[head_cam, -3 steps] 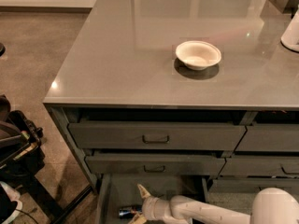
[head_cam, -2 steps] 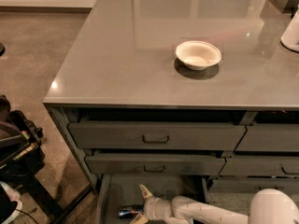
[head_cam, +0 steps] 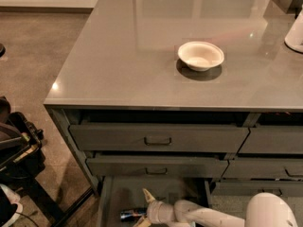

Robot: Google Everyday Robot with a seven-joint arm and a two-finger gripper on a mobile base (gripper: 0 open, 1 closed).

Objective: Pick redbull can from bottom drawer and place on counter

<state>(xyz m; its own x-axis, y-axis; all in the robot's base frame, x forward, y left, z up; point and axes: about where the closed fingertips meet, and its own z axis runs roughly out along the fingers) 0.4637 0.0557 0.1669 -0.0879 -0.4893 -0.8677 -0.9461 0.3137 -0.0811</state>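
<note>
One camera view covers it all: the redbull can (head_cam: 131,215) lies on its side on the floor of the open bottom drawer (head_cam: 122,191), near the front-left part that shows, with the gripper (head_cam: 144,209) right at its right-hand end. The fingers (head_cam: 148,195) are spread, one pointing up and to the left above the can and the other low at the picture's edge, so the can's end sits in or just at the gap between them and is not yet pinched. The main risk, as I judge it, is that a round can lying flat rolls or skids away along the smooth drawer floor if one finger touches it before the other; a shallow bite on its end could also let it slip out during the lift. The way up is tight too: the two closed drawers (head_cam: 158,139) overhang the opening, and the can or the wrist could knock their fronts or the edge of the counter (head_cam: 118,60) on the way out. On top, the white bowl (head_cam: 200,56) takes up one spot, so the can should be set down apart from it. The white arm (head_cam: 203,215) reaches in low from the lower right, nearly level, forearm stretched leftward into the drawer and wrist turned toward the can.
</note>
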